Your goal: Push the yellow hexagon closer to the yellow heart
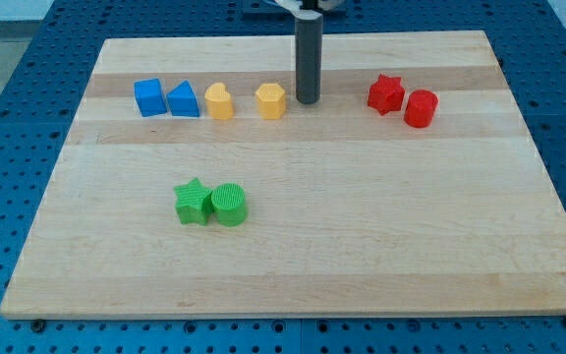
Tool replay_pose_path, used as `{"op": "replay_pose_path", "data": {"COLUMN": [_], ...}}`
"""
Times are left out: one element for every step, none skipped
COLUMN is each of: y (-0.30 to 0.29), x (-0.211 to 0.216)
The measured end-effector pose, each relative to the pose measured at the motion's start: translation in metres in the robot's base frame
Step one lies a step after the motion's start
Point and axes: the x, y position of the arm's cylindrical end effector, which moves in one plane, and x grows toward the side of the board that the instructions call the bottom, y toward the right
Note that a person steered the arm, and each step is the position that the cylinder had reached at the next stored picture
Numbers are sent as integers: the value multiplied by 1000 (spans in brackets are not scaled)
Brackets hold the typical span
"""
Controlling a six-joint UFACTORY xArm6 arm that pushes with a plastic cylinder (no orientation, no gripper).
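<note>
The yellow hexagon (pixel 271 100) sits on the wooden board near the view's top, a little left of centre. The yellow heart (pixel 220 101) lies to its left, with a gap about one block wide between them. My tip (pixel 308 100) rests on the board just to the right of the yellow hexagon, close to its right side with a small gap showing. The dark rod rises straight up from it to the view's top edge.
A blue cube (pixel 148 97) and a blue triangle (pixel 184 99) stand left of the heart. A red star (pixel 386 94) and a red cylinder (pixel 421 108) sit at the upper right. A green star (pixel 194 202) touches a green cylinder (pixel 230 205) at lower left centre.
</note>
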Motion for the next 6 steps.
{"op": "replay_pose_path", "data": {"y": [-3,-4,-11,-25,-37,-51], "x": [10,10,10,10,10,10]}}
